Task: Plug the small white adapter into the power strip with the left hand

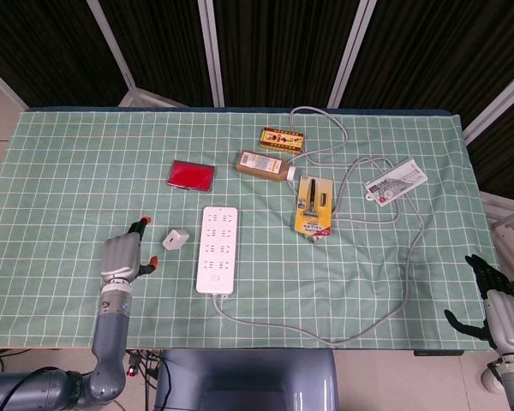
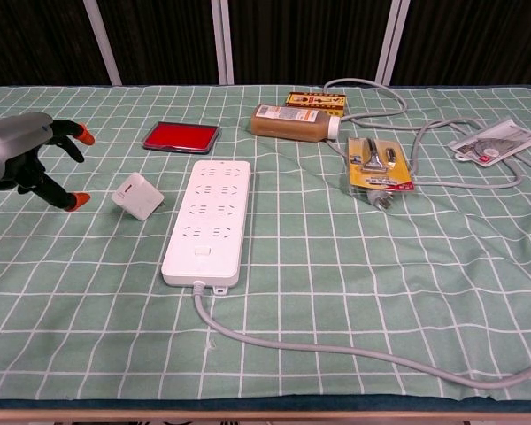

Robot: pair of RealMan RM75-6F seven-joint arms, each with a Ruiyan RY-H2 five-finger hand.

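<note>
My left hand (image 2: 22,159) sits just left of the adapter (image 2: 137,196), apart from it; right of the adapter lies the power strip (image 2: 209,220); beyond them, farther from my hand, the flat pad (image 2: 181,136), then the bottle (image 2: 296,122); my right hand (image 1: 497,304) hangs off the table's (image 1: 68,171) far right edge.

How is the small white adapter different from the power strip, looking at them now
The adapter is a small, stubby block; the power strip is a long flat slab, far bigger. The adapter lies skewed to the grid, the power strip roughly along it. A grey cable leaves the power strip; the adapter has none. Both are white, resting untouched on the green cloth.
</note>
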